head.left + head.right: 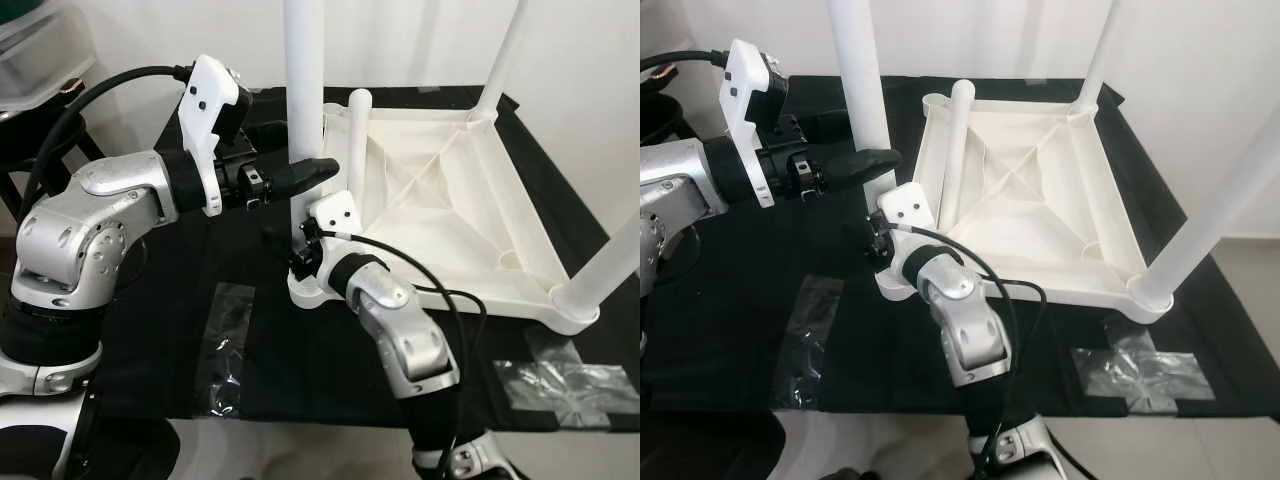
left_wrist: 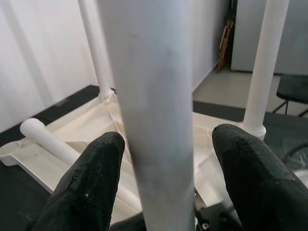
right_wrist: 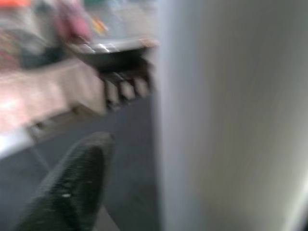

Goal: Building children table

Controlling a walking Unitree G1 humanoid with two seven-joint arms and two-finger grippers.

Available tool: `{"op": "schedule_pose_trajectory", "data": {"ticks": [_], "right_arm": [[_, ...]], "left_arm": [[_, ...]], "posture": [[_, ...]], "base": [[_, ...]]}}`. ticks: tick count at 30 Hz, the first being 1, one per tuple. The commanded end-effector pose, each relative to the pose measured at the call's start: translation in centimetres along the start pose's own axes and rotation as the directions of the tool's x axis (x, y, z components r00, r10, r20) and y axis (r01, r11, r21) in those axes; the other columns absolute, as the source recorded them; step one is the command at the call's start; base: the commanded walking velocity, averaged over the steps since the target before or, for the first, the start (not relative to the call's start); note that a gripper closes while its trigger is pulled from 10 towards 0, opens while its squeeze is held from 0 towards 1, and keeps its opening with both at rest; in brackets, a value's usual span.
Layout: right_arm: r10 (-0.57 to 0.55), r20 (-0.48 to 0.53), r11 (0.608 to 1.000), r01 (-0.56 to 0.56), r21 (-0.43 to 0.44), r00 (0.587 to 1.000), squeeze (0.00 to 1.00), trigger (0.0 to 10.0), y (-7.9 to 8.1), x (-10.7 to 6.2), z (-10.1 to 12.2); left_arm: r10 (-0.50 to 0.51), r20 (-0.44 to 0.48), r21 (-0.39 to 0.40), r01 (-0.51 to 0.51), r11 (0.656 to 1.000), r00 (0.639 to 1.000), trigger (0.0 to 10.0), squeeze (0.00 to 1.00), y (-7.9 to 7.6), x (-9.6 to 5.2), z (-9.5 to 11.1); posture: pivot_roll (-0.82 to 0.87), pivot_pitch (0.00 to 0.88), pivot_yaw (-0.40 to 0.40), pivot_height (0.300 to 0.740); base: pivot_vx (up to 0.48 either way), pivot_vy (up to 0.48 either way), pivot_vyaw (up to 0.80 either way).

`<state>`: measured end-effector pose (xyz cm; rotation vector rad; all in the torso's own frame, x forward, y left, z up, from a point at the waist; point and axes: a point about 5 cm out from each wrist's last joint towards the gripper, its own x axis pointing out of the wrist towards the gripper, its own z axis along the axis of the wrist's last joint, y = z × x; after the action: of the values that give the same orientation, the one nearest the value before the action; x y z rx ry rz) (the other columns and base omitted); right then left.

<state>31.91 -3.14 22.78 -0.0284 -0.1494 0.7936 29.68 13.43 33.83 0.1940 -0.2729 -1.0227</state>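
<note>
- Left gripper [image 1: 318,166]: we see fingers spread either side of the upright leg [image 1: 304,90], not pinching.
- Right gripper [image 1: 305,243]: at the leg's base; closure unclear.
- Upturned tabletop [image 1: 450,215] on black cloth [image 1: 170,330]: we judge it light, stiff, slick; grip legs low.

I see a creamy-white upturned plastic children's table [image 1: 440,200] with plain white round legs [image 1: 303,80] on my counter's black cloth [image 1: 180,330]. Clear glossy tape patches [image 1: 570,385] shine there. My arms are silver, fingers [image 2: 91,183] black.
</note>
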Motion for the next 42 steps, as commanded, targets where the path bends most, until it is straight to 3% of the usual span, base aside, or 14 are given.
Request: {"op": "schedule_pose_trajectory", "data": {"ticks": [1,3,4,5,6,10,13,20,24,30,31,33,34,42], "right_arm": [[0.083,0.049,0.996,-0.084,0.007,0.995,1.0,10.0,0.0,-0.1,1.4],[0.119,0.04,0.993,-0.117,-0.031,0.992,1.0,10.0,-0.8,-0.1,1.7],[0.159,0.024,0.986,-0.157,-0.058,0.987,0.86,10.0,-1.5,-0.2,1.8],[0.159,0.024,0.986,-0.157,-0.058,0.987,0.86,10.0,-1.5,-0.2,1.8],[0.184,0.012,0.98,-0.183,-0.074,0.983,0.0,10.0,-1.9,-0.2,1.9],[0.292,-0.06,0.94,-0.298,-0.167,0.955,0.0,10.0,-3.0,-0.2,2.1],[0.325,-0.081,0.924,-0.335,-0.187,0.942,0.0,10.0,-3.5,0.1,2.3],[0.443,-0.058,0.888,-0.447,-0.109,0.895,0.0,10.0,-3.9,0.4,2.5],[0.483,-0.098,0.869,-0.49,-0.073,0.87,0.0,10.0,-4.2,0.0,0.3],[0.489,-0.108,0.868,-0.496,-0.042,0.865,0.0,10.0,-4.2,-0.4,-0.9],[0.489,-0.115,0.868,-0.495,-0.031,0.865,0.0,2.2,-4.2,-0.7,-1.5],[0.489,-0.12,0.869,-0.495,-0.025,0.864,0.0,2.2,-4.3,-0.9,-1.8],[0.484,-0.121,0.872,-0.489,-0.016,0.867,0.0,0.0,-4.4,-1.2,-2.1],[0.422,-0.084,0.906,-0.422,0.028,0.903,0.0,0.0,-4.9,-2.6,-3.0]], "left_arm": [[0.0,0.03,-0.004,0.0,1.0,1.0,10.0,0.0,-0.1,-0.5,0.5],[-0.022,0.044,-0.018,0.023,1.0,0.999,10.0,0.0,-0.3,-1.0,0.8],[-0.057,0.054,-0.032,0.059,0.998,0.997,10.0,0.0,-0.6,-1.5,1.1],[-0.057,0.054,-0.032,0.059,0.998,0.997,10.0,0.0,-0.6,-1.5,1.1],[-0.083,0.06,-0.04,0.085,0.996,0.995,10.0,0.0,-0.8,-1.9,1.2],[-0.171,0.046,-0.117,0.176,0.977,0.984,10.0,0.0,-2.2,-4.3,0.6],[-0.174,-0.004,-0.155,0.172,0.973,0.985,10.0,0.0,-2.6,-5.8,-0.7],[0.043,-0.102,-0.202,-0.063,0.977,0.994,10.0,0.0,-2.3,-8.6,-4.5],[0.197,-0.186,-0.272,-0.243,0.931,0.963,10.0,0.0,-4.5,-9.3,-9.0],[0.25,-0.202,-0.327,-0.306,0.894,0.947,10.0,0.0,-6.3,-9.7,-10.9],[0.251,-0.217,-0.328,-0.313,0.891,0.943,10.0,0.0,-7.2,-9.8,-11.6],[0.248,-0.226,-0.326,-0.313,0.892,0.942,10.0,0.0,-7.7,-9.9,-12.0],[0.238,-0.226,-0.335,-0.304,0.892,0.945,10.0,0.0,-8.4,-9.8,-12.4],[0.185,-0.233,-0.357,-0.261,0.897,0.955,10.0,0.0,-11.2,-8.2,-14.3]], "posture": [[0.06,0.147,-0.009,0.74],[0.06,0.148,-0.011,0.74],[0.06,0.148,-0.013,0.74],[0.06,0.148,-0.013,0.74],[0.06,0.148,-0.013,0.74],[0.06,0.151,-0.02,0.74],[0.07,0.151,-0.025,0.74],[0.08,0.15,-0.027,0.74],[0.09,0.153,-0.026,0.74],[0.09,0.155,-0.022,0.74],[0.08,0.156,-0.02,0.74],[0.08,0.156,-0.02,0.74],[0.08,0.155,-0.016,0.74],[0.07,0.159,-0.009,0.74]], "base": [[0.0,0.0,0.0],[0.0,0.0,0.0],[0.0,0.0,0.0],[0.0,0.0,0.0],[0.0,0.0,0.0],[0.0,0.0,0.0],[0.0,0.0,0.0],[0.0,0.0,0.0],[0.0,0.0,0.0],[0.0,0.0,0.0],[0.0,0.0,0.0],[0.0,0.0,0.0],[0.0,0.0,0.0],[0.0,0.0,0.0]]}}
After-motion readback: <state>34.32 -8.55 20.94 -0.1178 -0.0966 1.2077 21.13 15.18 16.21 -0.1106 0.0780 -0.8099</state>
